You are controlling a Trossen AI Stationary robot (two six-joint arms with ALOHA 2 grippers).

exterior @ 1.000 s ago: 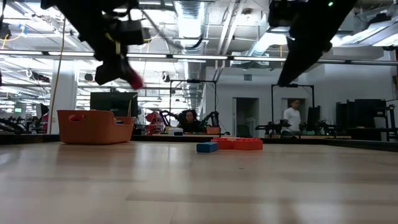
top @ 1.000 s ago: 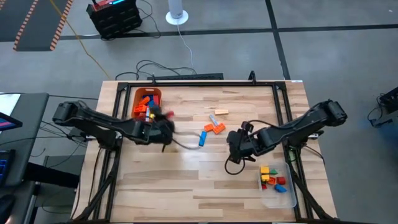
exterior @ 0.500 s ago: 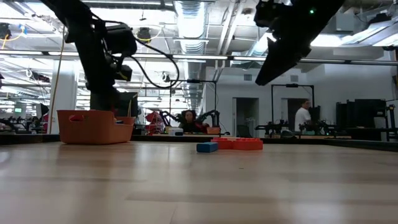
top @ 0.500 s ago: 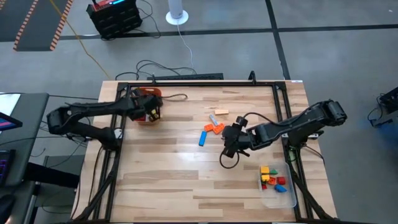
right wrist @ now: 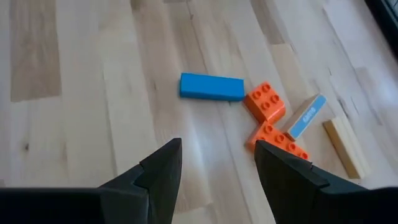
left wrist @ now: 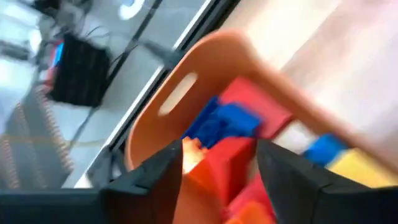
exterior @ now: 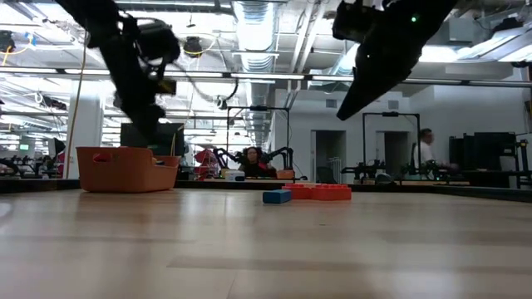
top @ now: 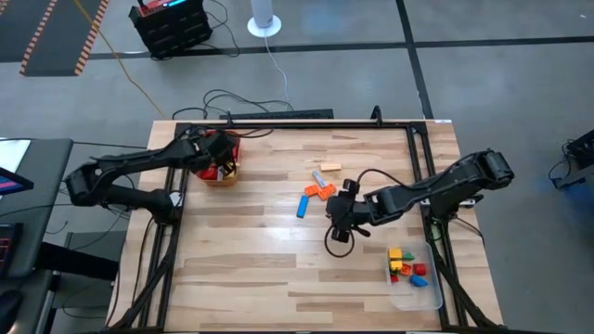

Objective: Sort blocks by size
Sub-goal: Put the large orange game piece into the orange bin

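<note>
The right gripper (right wrist: 214, 165) is hanging with its jaws spread wide and nothing between them, just short of the blue rectangular block (right wrist: 212, 86) lying on the wooden table (top: 278, 269). Taking that block as landmark: two orange studded bricks (right wrist: 268, 118) are lying just beyond it, touching or nearly so, with a pale blue-faced block (right wrist: 305, 116) and a tan bar (right wrist: 346, 147) farther out on the same side. This looks like the approach to the next pick, and the coming move is asking for the fingers to straddle the blue block across its short width without nudging the orange bricks.

The left gripper (left wrist: 217, 168) is poised over the orange bin (top: 221, 153), well apart from the blue block toward the table's far left corner, with jaws parted and nothing visibly held; red, blue and yellow blocks are lying inside the bin, so a drop seems to be finishing there.

On the near right side of the blue block, the clear tray (top: 415, 288) is holding small yellow, red, blue and orange cubes.

Beyond the table, an open workshop with ceiling lights and benches is showing, with people in the background.
</note>
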